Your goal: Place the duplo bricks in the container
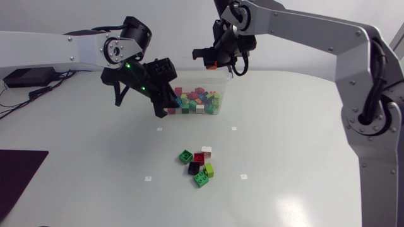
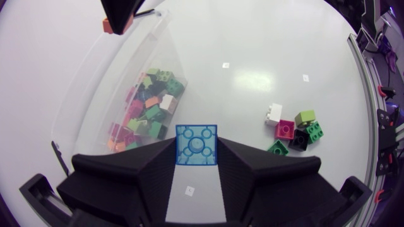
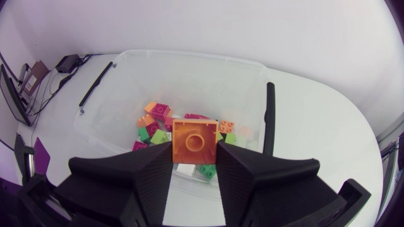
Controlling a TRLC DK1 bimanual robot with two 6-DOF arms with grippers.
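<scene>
Two bricks are in the air at once. The left gripper (image 2: 196, 153) has its wedge fingers closed on a translucent blue brick (image 2: 196, 144), pinched from two sides with the hollow underside turned toward the wrist camera. The right gripper (image 3: 194, 152) is clamped the same way on an orange brick (image 3: 194, 140).

From above, the right arm hangs over the far part of the clear plastic container (image 1: 223, 101), and its wrist view looks at a slant past the orange brick into the tub, onto the mixed pile of pink, green, orange and white pieces. That placement suits a drop: releasing here should land the brick inside the walls.

The left gripper sits lower, close to the container's near corner on the left arm's side. Whether the blue brick is over the rim or just outside it is hard to tell – I judge it wants a little more travel over the tub before it is released. Keeping to opposite ends of the container also leaves the two arms apart.

Six loose bricks (image 1: 199, 166) lie bunched on the white table (image 1: 95, 183), well apart from the container – two green, one lime, one black, one red, one white – so the job looks far along but unfinished
</scene>
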